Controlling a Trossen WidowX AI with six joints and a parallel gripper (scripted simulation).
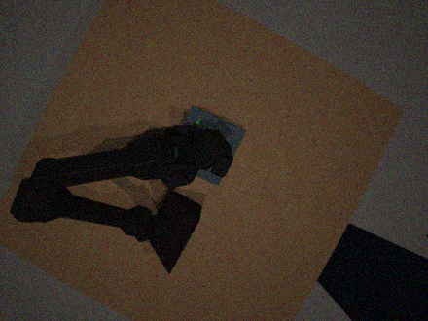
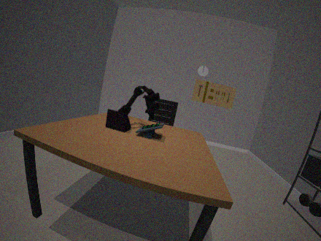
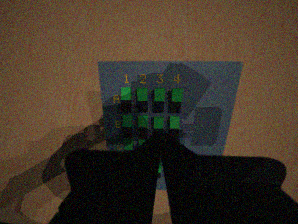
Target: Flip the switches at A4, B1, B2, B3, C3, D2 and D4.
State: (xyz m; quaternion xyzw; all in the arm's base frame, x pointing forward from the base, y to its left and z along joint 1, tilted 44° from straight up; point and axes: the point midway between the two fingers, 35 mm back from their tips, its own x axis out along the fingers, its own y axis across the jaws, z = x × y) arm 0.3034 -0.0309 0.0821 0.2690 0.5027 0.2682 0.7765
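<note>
My gripper is closed, with nothing in it. In the wrist view its two dark fingers meet at the tips, in front of the lower part of the switch panel. I can't tell if the tips touch a switch.

The panel is blue-gray and sits on the wooden table, near the black arm base. From the side I see it is tilted. My black robot arm bends up and over, and from the top it hides much of the panel.

In the wrist view I can read the numbers 1, 2, 3 and 4 in yellow. Under them are the green and black switches of row A. The A1 switch has the same green end as A2, A3 and A4. In the next row, the B4 switch is the brightest green. Lower down, my fingers hide most of the switches.
</note>
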